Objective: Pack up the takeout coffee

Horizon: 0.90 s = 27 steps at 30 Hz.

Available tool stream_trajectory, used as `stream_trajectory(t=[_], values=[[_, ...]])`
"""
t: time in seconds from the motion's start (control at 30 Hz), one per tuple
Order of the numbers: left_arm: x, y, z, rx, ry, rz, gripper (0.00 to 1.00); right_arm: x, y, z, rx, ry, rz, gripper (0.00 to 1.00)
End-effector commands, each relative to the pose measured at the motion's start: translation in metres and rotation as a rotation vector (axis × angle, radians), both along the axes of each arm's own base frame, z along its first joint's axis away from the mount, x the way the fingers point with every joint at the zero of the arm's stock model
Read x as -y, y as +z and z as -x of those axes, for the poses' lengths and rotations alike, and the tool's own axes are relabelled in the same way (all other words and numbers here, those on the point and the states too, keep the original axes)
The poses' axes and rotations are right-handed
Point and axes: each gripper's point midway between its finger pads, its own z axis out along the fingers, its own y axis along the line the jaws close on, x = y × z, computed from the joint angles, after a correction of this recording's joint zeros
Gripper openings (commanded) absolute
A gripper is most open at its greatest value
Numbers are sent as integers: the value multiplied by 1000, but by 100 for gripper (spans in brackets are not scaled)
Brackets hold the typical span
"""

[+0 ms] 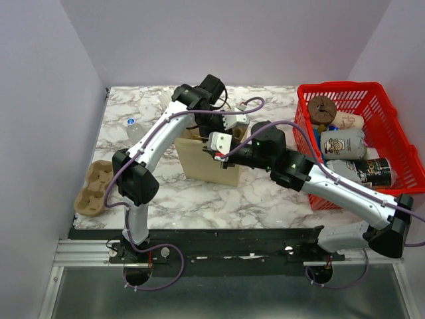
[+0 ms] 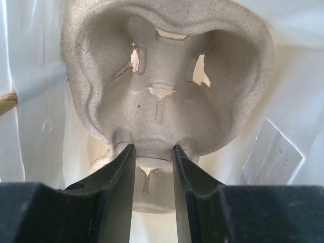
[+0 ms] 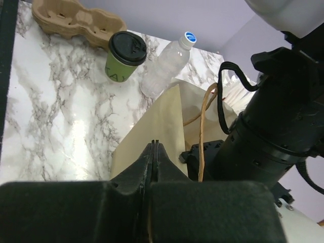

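Coffee cup [image 3: 125, 59] stands outside bag [image 1: 199, 165]; left pincer [image 2: 154, 148] grips pulp tray [image 2: 162, 61] inside.

Bag [image 1: 199, 165] mouth blocked by left gripper [image 2: 154, 148], tray [image 2: 167, 66].

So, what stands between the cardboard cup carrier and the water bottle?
The takeout coffee, lid on, between cup carrier and water bottle; the right wrist view shows it.

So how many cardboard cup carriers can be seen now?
2. One carrier lies near the table's left edge; a second carrier is held by the left tool, inside the paper bag. Others may be hidden.
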Motion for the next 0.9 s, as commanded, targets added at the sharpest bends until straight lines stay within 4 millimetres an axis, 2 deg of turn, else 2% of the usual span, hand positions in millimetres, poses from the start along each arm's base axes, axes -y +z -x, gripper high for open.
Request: stream_trajectory(t=[0.0,0.07,0.27,0.3,0.4,0.47,0.5,0.57,0.6,0.67,0.7,0.8,0.87], values=[[-21,-7,39,-163,-4,-75,0,13,26,-7,57,-86,-76,35],[-20,-8,40,-173,0,-73,0,17,26,-12,75,-120,-75,44],[-18,-10,40,-180,2,-69,0,20,37,-7,116,-96,-81,48],[-19,-9,40,-179,3,-70,0,19,39,-7,116,-95,-86,52],[-18,-7,40,-177,5,-66,0,9,27,-15,106,-103,-57,64],[-18,-6,40,-174,6,-62,0,3,18,-18,105,-93,-37,64],[-18,-6,40,-172,6,-62,0,-2,8,-21,102,-87,-14,60],[-18,-7,40,-175,7,-67,0,-6,8,-22,98,-83,-13,52],[-19,-7,40,-174,9,-68,0,-7,8,-23,95,-84,-14,40],[-19,-7,42,-178,6,-68,0,-9,13,-20,90,-65,-23,24],[-19,-7,41,-178,6,-66,0,-8,15,-17,83,-56,-20,13],[-19,-7,40,-174,6,-67,0,-5,15,-1,64,12,-10,1],[-18,-5,37,-163,8,-65,0,-5,14,14,52,84,-4,1]])
